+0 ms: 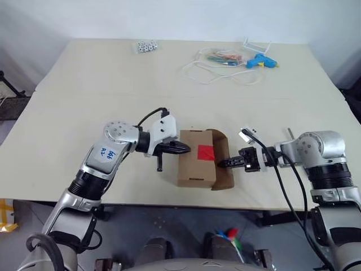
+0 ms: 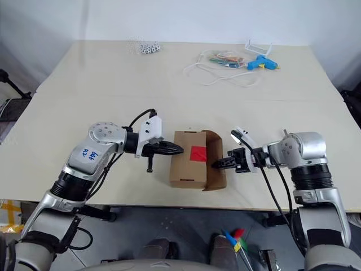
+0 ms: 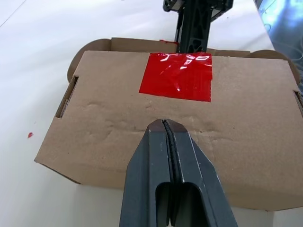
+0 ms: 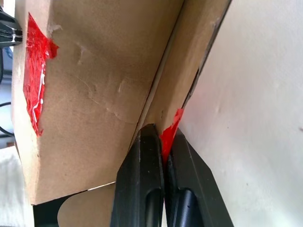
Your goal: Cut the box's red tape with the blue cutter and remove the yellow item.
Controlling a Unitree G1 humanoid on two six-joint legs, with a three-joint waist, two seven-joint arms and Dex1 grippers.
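The box (image 1: 194, 169) lies at the table's near middle, with the red tape (image 1: 206, 152) on its top. Its right flap (image 1: 224, 144) stands turned outward. My left gripper (image 1: 186, 148) is shut, its tips resting on the box's top near the left edge, just short of the tape (image 3: 177, 75). My right gripper (image 1: 223, 163) reaches in from the right and is shut on the flap's edge, where a scrap of red tape (image 4: 169, 132) shows between its fingers. The blue cutter and the yellow item are hidden or out of view.
A light-blue glue gun (image 1: 262, 61), a white cord (image 1: 217, 76) with coloured bits and a small white frame (image 1: 256, 44) lie at the far right. A cluster of small dice-like pieces (image 1: 145, 47) sits far left. A short dark stick (image 1: 159, 162) hangs under my left wrist.
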